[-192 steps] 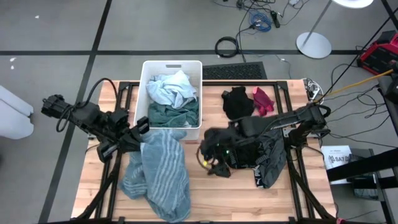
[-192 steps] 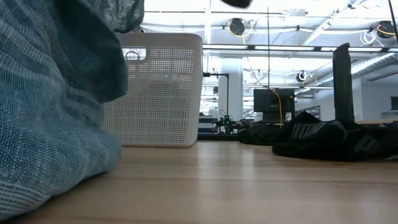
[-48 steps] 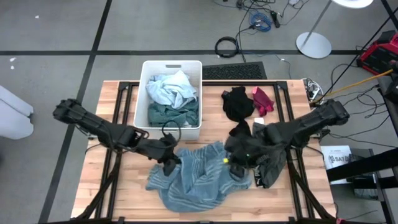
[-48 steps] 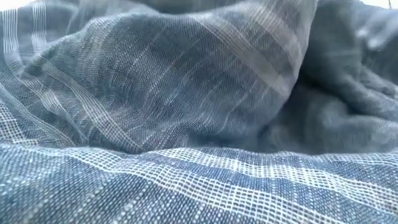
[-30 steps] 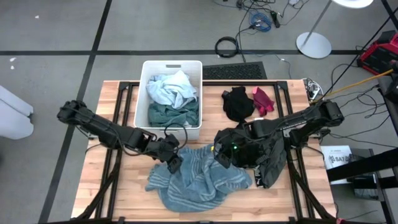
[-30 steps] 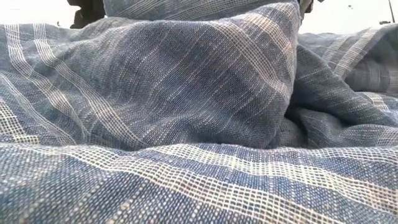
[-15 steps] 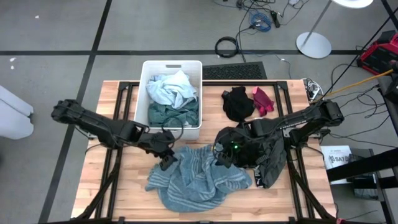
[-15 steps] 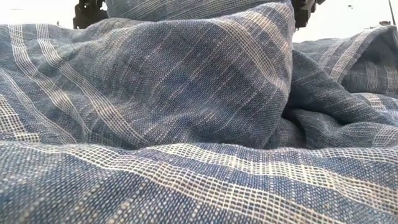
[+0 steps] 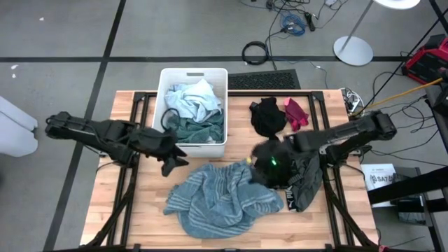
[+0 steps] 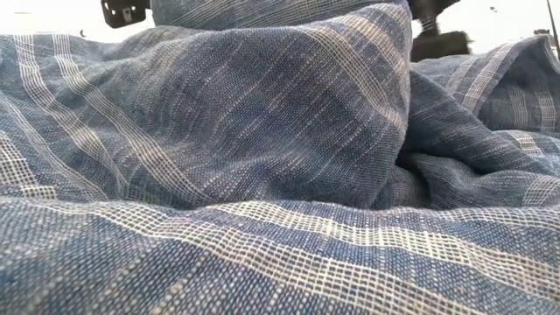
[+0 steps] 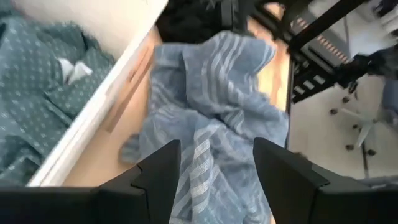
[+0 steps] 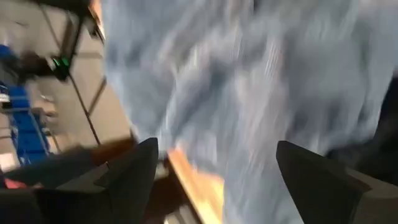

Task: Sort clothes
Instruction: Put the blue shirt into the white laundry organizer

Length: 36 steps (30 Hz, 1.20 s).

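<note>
Teal striped garment (image 9: 220, 199) crumpled flat on table (image 9: 350, 224), lower centre of high view, free of both grippers. Left gripper (image 9: 175, 162) at its upper-left edge, jaws part open, empty. Right gripper (image 9: 259, 169) at its upper-right edge, jaws wide, empty. White bin (image 9: 218, 75) upper centre holds light blue garment (image 9: 190, 99). Black garment (image 9: 266, 115) and magenta garment (image 9: 297, 112) upper right.

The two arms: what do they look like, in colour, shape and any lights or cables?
Both arms are black, slim and jointed. The left gripper ends in two flat, angular black fingers. The right gripper shows a small green light beside it. A dark cable loops near the left arm's wrist.
</note>
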Each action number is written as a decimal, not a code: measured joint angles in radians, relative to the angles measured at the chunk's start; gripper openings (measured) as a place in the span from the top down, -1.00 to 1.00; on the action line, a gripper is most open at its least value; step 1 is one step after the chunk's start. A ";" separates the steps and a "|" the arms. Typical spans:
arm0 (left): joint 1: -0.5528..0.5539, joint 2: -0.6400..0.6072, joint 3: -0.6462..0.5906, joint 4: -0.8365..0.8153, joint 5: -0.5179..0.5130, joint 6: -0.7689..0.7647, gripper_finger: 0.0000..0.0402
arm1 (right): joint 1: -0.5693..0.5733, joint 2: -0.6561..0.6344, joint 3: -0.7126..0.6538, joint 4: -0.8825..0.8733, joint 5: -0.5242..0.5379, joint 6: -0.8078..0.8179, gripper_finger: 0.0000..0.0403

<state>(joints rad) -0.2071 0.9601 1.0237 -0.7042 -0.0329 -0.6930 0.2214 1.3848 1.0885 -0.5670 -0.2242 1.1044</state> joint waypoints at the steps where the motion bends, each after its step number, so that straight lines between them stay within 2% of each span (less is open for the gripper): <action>1: 0.002 -0.010 0.000 0.000 -0.003 0.001 -0.06 | 0.038 -0.013 0.000 -0.034 0.027 0.035 -0.56; 8: 0.019 -0.042 0.000 0.028 -0.047 0.054 -0.05 | 0.282 -0.050 0.000 -0.221 0.240 0.365 -0.56; 15: 0.068 -0.036 0.000 0.050 -0.087 0.148 -0.05 | 0.320 0.033 0.000 -0.208 0.377 0.504 -0.56; 17: 0.081 -0.036 0.000 0.057 -0.078 0.150 -0.05 | 0.320 0.076 0.000 -0.205 0.358 0.507 -0.56; 21: 0.094 -0.036 0.000 0.096 -0.064 0.156 -0.05 | 0.320 0.169 0.000 -0.164 0.253 0.478 -0.56; 27: 0.096 -0.036 0.000 0.122 -0.050 0.156 -0.05 | 0.314 0.302 -0.003 -0.136 0.213 0.445 -0.56; 31: 0.096 -0.036 0.000 0.122 -0.049 0.152 -0.05 | 0.315 0.369 -0.097 0.039 0.150 0.479 -0.55; 34: 0.096 -0.036 0.000 0.122 -0.027 0.149 -0.05 | 0.312 0.384 -0.174 0.201 0.075 0.564 -0.43; 36: 0.094 -0.036 0.000 0.122 -0.010 0.141 -0.05 | 0.316 0.383 -0.190 0.238 0.058 0.587 -0.23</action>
<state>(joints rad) -0.1134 0.9241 1.0237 -0.5825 -0.0426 -0.5525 0.5375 1.7682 0.8988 -0.3289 -0.1667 1.6913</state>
